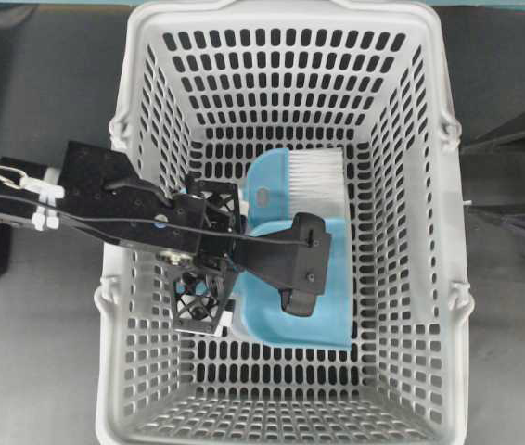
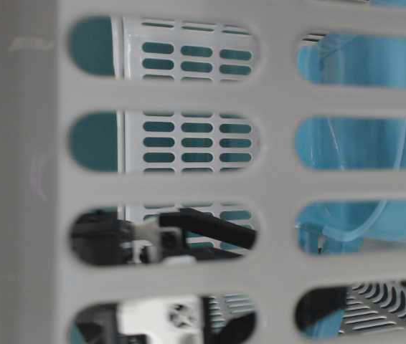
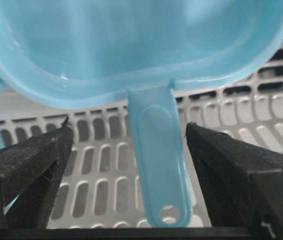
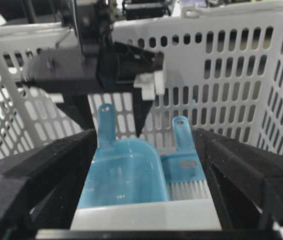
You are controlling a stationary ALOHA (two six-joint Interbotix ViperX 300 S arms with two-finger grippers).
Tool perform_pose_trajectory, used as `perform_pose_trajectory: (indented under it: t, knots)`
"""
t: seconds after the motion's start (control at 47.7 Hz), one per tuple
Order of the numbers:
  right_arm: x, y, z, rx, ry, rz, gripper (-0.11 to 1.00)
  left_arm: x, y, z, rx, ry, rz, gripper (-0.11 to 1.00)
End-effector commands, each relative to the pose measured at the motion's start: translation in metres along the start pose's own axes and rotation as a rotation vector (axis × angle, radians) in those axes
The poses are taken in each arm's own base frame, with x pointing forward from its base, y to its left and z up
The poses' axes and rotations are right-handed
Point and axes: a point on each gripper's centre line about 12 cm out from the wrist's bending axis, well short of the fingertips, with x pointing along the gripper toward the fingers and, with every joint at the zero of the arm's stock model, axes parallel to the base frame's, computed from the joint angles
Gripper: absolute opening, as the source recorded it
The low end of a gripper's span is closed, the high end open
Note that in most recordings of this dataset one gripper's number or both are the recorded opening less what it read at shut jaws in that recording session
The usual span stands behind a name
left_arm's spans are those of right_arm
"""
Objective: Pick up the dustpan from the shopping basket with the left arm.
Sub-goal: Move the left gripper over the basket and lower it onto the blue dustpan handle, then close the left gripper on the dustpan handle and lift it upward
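Overhead: shopping basket (image 1: 411, 278) fills the centre of the frame on the dark counter (image 1: 40, 93). Dustpan (image 1: 323, 311) lies on the basket floor, centre-right, partly hidden under my left arm (image 1: 123, 199), which comes in from the left edge over the basket rim. The blue brush (image 1: 286, 190) lies just above the dustpan in this view, white bristles toward the right of the frame, the two touching or overlapping.

Left wrist view: left gripper (image 3: 129, 150) has its jaws spread wide, one finger at lower left, the other at lower right. The dustpan handle (image 3: 159, 165) runs down the middle of the frame between them, clear of both fingers, its hole at the bottom edge. The dustpan's rounded back fills the top of the frame. Slotted basket floor is visible behind the handle.

Right wrist view: right gripper (image 4: 144, 175) looks into the basket from outside its near wall, jaws spread, nothing between them. From here the dustpan (image 4: 121, 175) sits left of the brush (image 4: 184, 165), handles pointing away, the left gripper (image 4: 106, 117) poised at the dustpan handle.

Table-level view: mostly blurred basket wall; light blue plastic shows through the slots at right.
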Motion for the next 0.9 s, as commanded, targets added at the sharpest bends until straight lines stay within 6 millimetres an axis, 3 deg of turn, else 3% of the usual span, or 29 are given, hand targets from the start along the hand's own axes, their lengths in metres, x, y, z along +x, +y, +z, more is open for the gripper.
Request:
perform_pose_trajectory:
  t: [0.0, 0.294, 0.377, 0.44, 0.566, 0.881]
  knots:
    - [0.001, 0.000, 0.005, 0.000, -0.015, 0.001, 0.76, 0.000, 0.000, 0.001, 0.004, -0.023, 0.002, 0.88]
    - [0.000, 0.000, 0.000, 0.000, -0.006, 0.000, 0.76, 0.018, -0.001, -0.006, 0.000, -0.057, 0.000, 0.83]
    - [-0.001, 0.000, 0.000, 0.000, -0.008, 0.000, 0.76, 0.017, -0.002, -0.007, 0.004, -0.066, 0.000, 0.74]
    - [0.000, 0.000, -0.002, 0.000, -0.005, 0.000, 0.76, 0.013, -0.002, -0.006, 0.012, -0.082, 0.001, 0.61]
    - [-0.001, 0.000, -0.003, 0.002, -0.003, 0.000, 0.75, -0.010, -0.002, 0.001, 0.017, -0.157, 0.000, 0.27]
    - [-0.004, -0.001, -0.006, 0.002, -0.009, 0.000, 0.75, -0.083, 0.009, 0.002, -0.023, -0.352, 0.005, 0.27]
